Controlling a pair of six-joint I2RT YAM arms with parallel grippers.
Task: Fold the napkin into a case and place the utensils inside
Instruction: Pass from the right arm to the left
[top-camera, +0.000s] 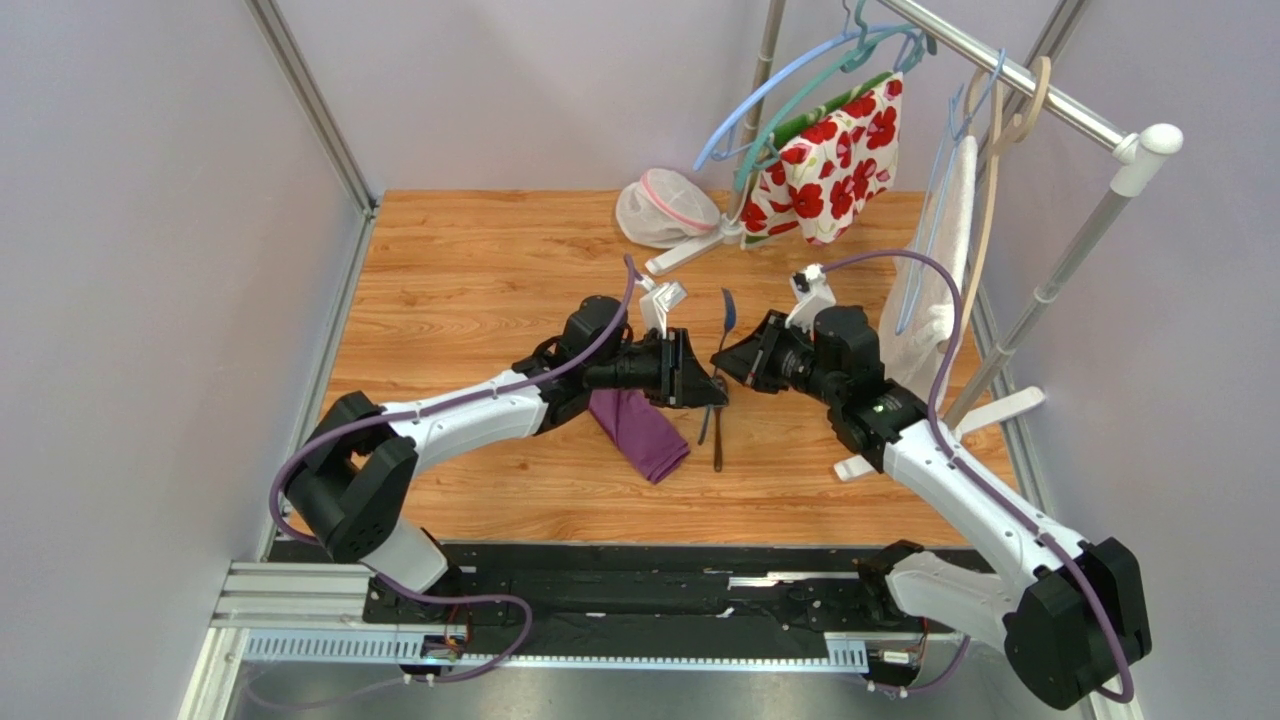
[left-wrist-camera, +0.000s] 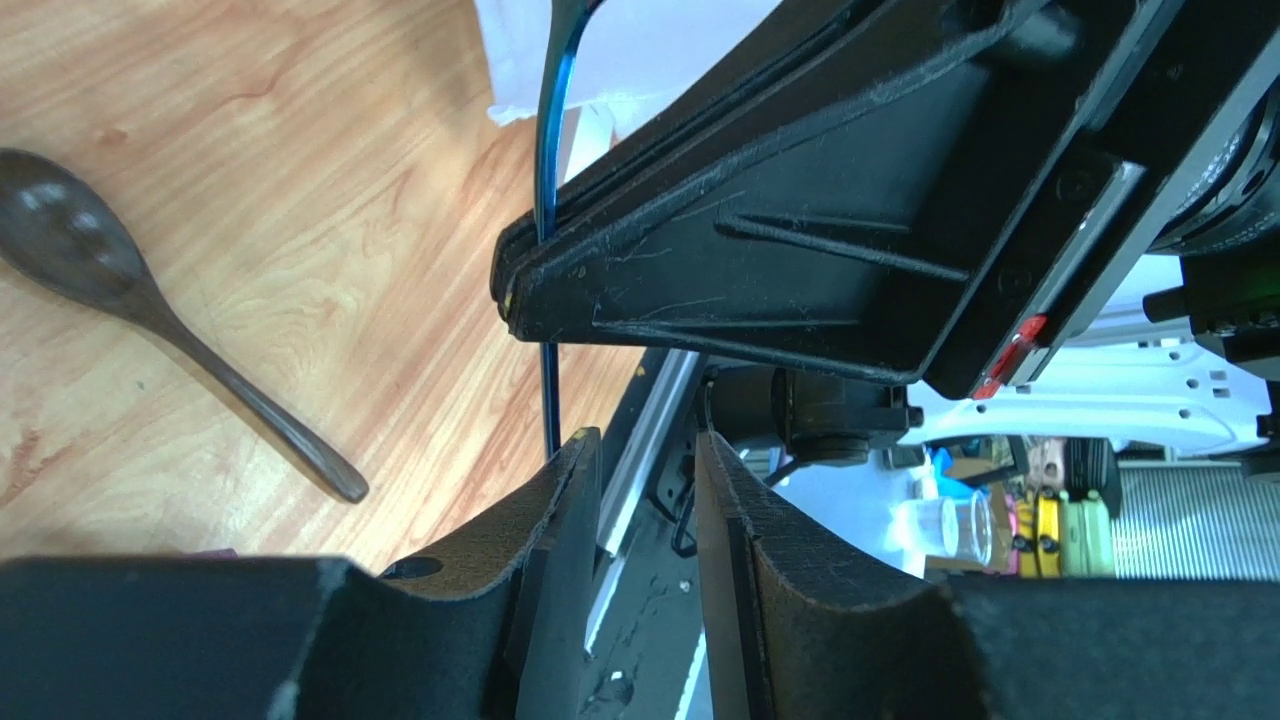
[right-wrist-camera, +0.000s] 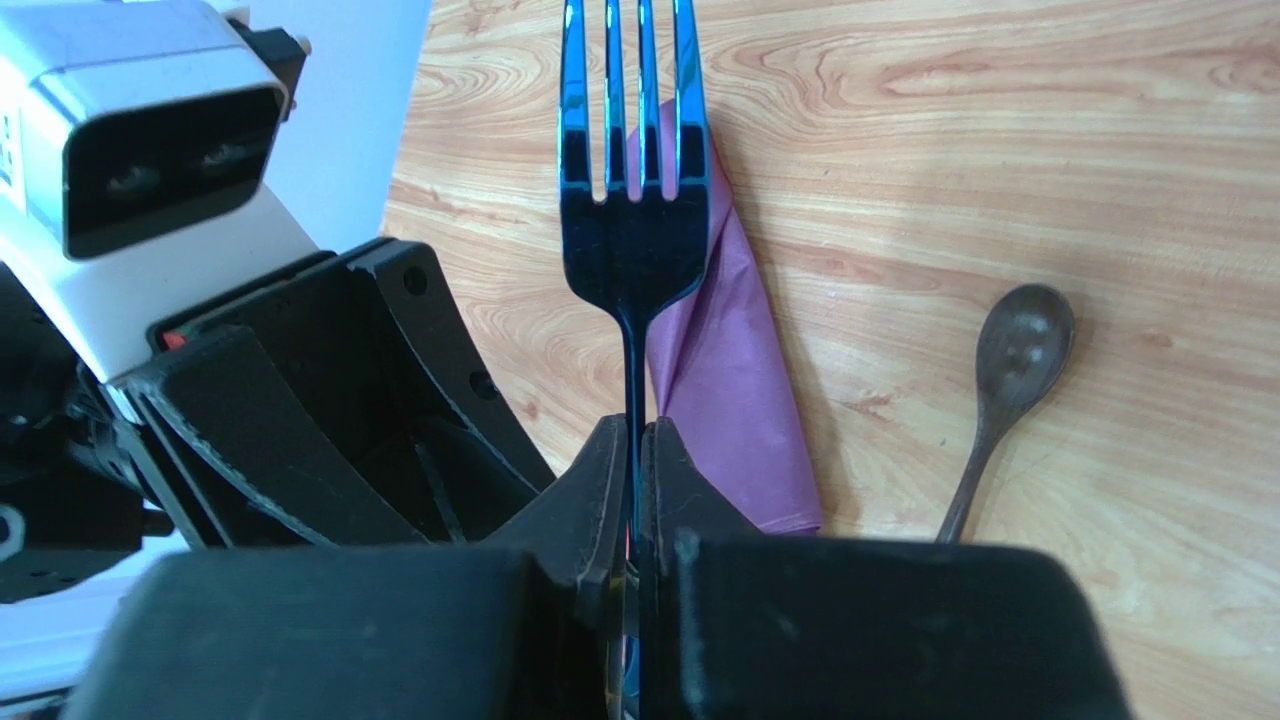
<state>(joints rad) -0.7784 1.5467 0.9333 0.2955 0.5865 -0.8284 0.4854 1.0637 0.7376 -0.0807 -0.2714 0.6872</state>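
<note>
So right now I'm running the right gripper clenched on the handle of the fork, with the tines pointing away from the wrist. The left gripper is sitting with its jaws a little apart and nothing between them, as far as I can see. The napkin is lying flat on the table as a narrow folded strip, roughly in line with the tines in the right wrist view. The spoon is resting beside it, not touching the cloth. What's worrying me: the two grippers are crowding nose to nose, so any sloppy move is risking a bump that twists the fork in that thin pinch. Also nobody's holding the pocket open, so I'm guessing the tines are going to snag or shove the cloth and undo the fold instead of sliding in. The spoon's close enough to get swept too.
</note>
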